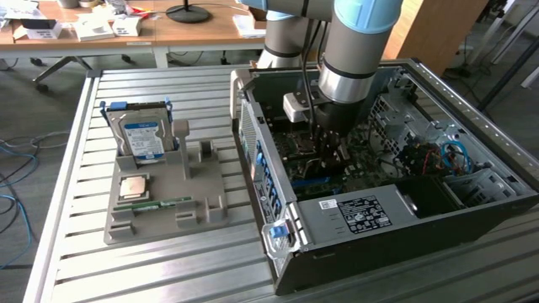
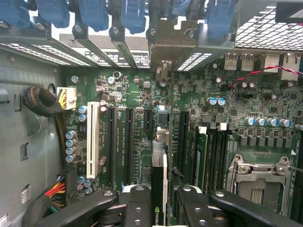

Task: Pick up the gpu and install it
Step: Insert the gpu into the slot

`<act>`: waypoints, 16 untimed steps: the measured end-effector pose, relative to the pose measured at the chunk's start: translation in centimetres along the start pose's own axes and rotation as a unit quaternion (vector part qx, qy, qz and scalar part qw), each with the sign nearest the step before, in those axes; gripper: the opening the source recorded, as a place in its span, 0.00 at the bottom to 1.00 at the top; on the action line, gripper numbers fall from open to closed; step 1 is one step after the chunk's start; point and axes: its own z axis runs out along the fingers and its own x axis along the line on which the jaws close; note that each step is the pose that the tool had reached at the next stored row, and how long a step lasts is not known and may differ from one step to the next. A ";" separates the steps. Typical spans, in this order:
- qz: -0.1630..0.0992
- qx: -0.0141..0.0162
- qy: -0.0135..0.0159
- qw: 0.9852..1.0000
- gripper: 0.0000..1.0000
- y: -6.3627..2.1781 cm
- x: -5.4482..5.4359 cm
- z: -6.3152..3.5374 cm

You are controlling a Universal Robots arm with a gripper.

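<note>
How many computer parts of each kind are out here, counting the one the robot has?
Hard drive: 1
Processor chip: 1
Memory stick: 1
gpu, between the fingers: 1
Open computer case: 1
Total: 5

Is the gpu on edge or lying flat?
On edge: the gpu shows as a thin strip clamped between the gripper's fingers, perpendicular to the motherboard. Whether it is seated, cannot tell.
</note>
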 end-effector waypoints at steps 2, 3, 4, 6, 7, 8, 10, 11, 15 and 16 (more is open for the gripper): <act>0.000 0.000 0.000 1.000 0.26 0.02 0.0 -0.01; 0.000 0.000 0.000 1.000 0.26 0.02 0.0 -0.02; 0.000 0.000 0.000 1.000 0.26 0.02 0.0 -0.02; 0.000 0.000 0.001 1.000 0.26 0.02 0.0 -0.02; 0.000 0.000 0.001 1.000 0.26 0.02 0.0 -0.03; 0.000 0.000 0.001 1.000 0.26 0.02 0.0 -0.04; 0.000 0.001 0.001 1.000 0.26 0.03 0.0 -0.03; 0.000 0.001 0.001 1.000 0.26 0.03 0.0 -0.03; 0.000 0.006 0.001 1.000 0.26 0.05 0.0 -0.03; -0.001 0.010 0.001 1.000 0.26 0.05 0.0 -0.03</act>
